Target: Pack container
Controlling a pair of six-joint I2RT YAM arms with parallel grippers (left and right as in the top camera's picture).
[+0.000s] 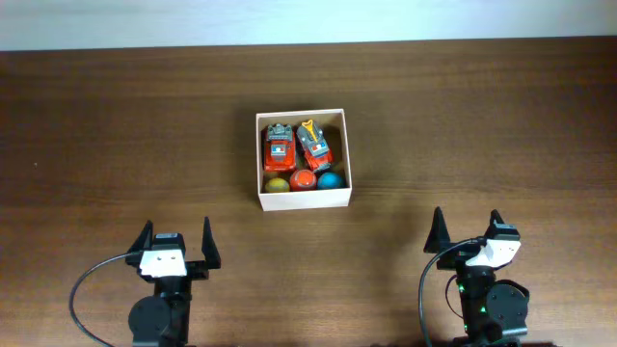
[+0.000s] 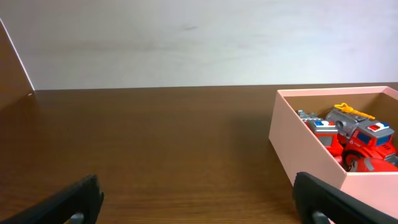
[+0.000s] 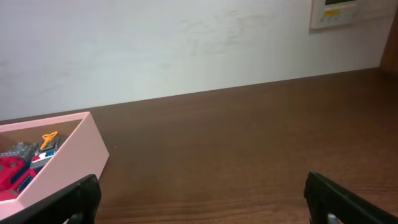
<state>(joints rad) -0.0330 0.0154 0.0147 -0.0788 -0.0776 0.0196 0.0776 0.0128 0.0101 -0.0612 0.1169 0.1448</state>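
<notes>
- The container (image 1: pixel 305 199) stands on the bench (image 1: pixel 116 125), centred ahead of both my arms.
- Red toy trucks (image 1: pixel 280 146) lie side by side in the container's far half. Three balls (image 1: pixel 304 180) sit in a row along its near wall.
- I see nothing loose around the container, so I judge packing complete.
- Step in hand, as I judge it: park clear. Do not sweep across the container, because its thin walls would likely shift.
- My left end effector (image 1: pixel 176 231) is spread wide and empty. It sits near-left of the container, well apart, with its fingers pointing straight ahead, past its left side.
- My right end effector (image 1: pixel 466 224) is likewise spread and empty, near-right of the container and well apart.
</notes>
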